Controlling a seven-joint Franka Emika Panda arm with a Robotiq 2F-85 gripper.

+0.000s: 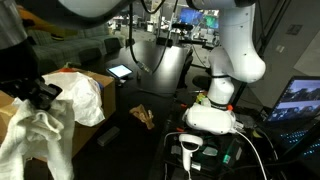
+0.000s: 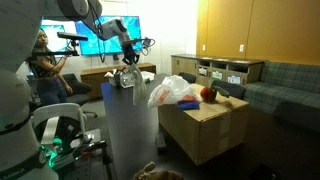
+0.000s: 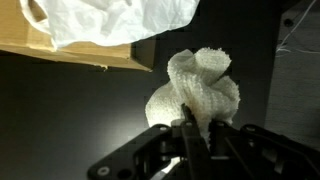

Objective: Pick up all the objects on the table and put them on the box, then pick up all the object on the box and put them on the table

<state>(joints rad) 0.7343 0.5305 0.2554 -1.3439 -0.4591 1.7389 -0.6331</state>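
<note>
Your gripper (image 3: 190,128) is pinched narrow on the one white cloth (image 3: 198,92). The cloth bunches below the fingers over the black table (image 3: 60,110), just beside the edge of the single cardboard box (image 3: 70,52). In an exterior view it hangs in loose folds from the gripper (image 1: 42,95); you cannot tell whether its lower end touches the table. You have three things on the box top: one white plastic bag (image 2: 168,92), one flat blue square (image 2: 187,103) against the bag's side, and one orange-red roundish piece (image 2: 208,95) near the square. One brown lumpy piece (image 1: 143,117) lies on the table, well apart from the box. The table is wide and matte. Around you are one white handheld device (image 1: 190,148) by the robot's white base (image 1: 210,118), a lit laptop screen (image 1: 300,100), wall screens (image 2: 110,30), a wooden cabinet (image 2: 215,70), a dark couch (image 2: 285,85) and one person (image 2: 45,60).
</note>
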